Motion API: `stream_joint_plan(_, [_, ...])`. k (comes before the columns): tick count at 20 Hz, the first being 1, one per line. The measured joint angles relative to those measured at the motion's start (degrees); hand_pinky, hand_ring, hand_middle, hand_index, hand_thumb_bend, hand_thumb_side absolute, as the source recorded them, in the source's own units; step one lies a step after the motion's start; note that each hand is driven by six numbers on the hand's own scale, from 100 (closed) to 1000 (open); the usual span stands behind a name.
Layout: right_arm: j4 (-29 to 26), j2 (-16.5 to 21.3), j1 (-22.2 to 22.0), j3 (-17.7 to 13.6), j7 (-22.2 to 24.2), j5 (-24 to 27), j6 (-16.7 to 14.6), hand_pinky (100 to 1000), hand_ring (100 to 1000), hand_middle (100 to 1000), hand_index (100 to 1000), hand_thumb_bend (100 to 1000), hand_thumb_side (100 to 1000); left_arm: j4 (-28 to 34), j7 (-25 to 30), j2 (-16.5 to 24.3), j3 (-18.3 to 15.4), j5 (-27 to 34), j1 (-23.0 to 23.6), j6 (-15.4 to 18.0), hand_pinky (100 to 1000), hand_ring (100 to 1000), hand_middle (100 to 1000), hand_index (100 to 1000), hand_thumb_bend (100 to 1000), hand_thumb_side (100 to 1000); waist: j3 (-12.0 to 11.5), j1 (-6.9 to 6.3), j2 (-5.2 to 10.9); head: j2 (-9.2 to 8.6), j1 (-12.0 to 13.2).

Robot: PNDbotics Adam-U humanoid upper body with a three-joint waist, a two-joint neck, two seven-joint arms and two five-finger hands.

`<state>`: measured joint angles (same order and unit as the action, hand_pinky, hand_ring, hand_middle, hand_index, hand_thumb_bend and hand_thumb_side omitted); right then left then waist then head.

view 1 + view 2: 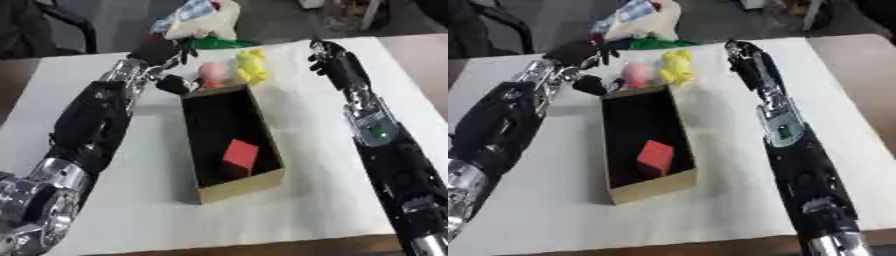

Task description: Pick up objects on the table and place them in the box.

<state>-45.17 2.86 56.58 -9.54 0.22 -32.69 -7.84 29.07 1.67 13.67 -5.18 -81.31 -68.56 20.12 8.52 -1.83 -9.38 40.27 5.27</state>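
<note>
**Listener:** Starting from the near edge, what's in front of you?

**Me:** A table (332, 200) covered in white. Both my black-and-silver arms reach away from me across it. Between them stands a long, open cardboard box (242, 182), dark inside. A red block (240, 154) lies in its near half.

**Listener:** And past the box?

**Me:** Just beyond its far end are a pink object (212, 73) and, to the right of it, a yellow soft-looking object (252, 66). They sit close together near the box's far wall. A black finger of my left hand is at the box's far left corner.

**Listener:** Where are your hands?

**Me:** My left hand (160, 50) is at the far left, just beside the pink object. I cannot tell whether its fingers are apart or curled. My right hand (328, 54) hovers at the far right, apart from the yellow object, and I cannot make out its fingers either. Behind the table is a cream-coloured bundle (206, 20).

**Listener:** What might go wrong?

**Me:** The pink and yellow objects crowd each other, so reaching for one could knock the other away. My left forearm passes close to the box wall and might shove it.
</note>
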Motion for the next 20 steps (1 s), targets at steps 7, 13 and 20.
stream_joint_plan(7, [-0.3,-0.1,-0.1,0.0,0.5,-0.3,-0.3,714,669,654,870,100,1000,1.0,-1.5,1.4,0.0,-0.9,-1.3,-0.8,615,613,602,849,799,705,1.4,-0.71,0.03,-0.03,0.2])
stream_joint_plan(13, [-0.5,-0.2,-0.1,0.0,1.0,-0.4,-0.5,714,669,654,870,100,1000,1.1,-2.9,2.3,-0.4,-4.2,-2.0,-2.0,616,611,601,844,814,643,2.5,-1.03,-1.22,-0.55,0.6])
stream_joint_plan(20, [-0.9,-0.2,-0.1,0.1,1.2,-0.4,-0.4,713,669,653,869,100,1000,1.0,-3.7,2.6,-0.8,-7.4,-2.0,-2.7,609,604,596,836,758,620,3.1,-1.43,-2.50,-0.60,1.2])
